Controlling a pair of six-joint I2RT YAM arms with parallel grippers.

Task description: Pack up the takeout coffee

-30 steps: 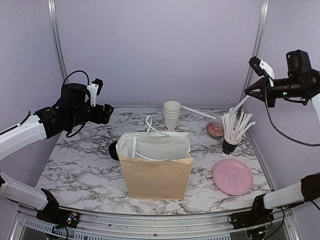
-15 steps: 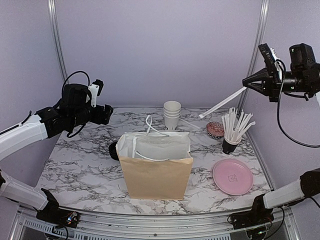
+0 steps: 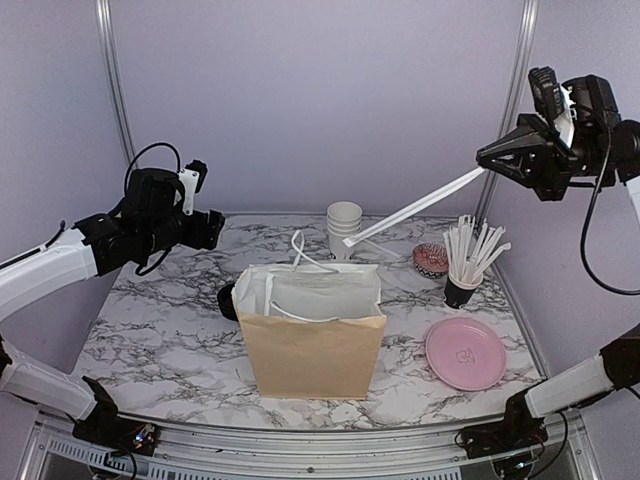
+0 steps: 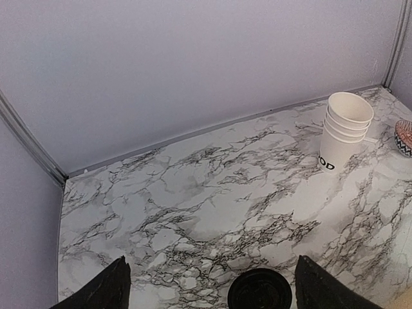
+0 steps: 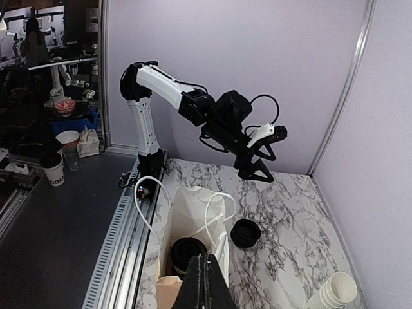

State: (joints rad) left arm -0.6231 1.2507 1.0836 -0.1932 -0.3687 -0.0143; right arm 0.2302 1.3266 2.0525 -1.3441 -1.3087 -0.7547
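The right end effector (image 3: 490, 160), closed on a white straw (image 3: 415, 207), has risen clear of the straw cup (image 3: 460, 291), tipping the straw down toward the paper bag (image 3: 315, 345). The takeout coffee (image 5: 188, 251) already stands inside that bag, so the straw likely follows. The left end effector (image 3: 212, 228) hangs open above the tabletop (image 3: 160, 330).

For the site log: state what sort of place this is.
Probably a lab robot cell staged as a takeout coffee counter: a marble-print table walled by plain lilac panels, with a stack of paper cups, a holder of straws and a brown paper bag on it.
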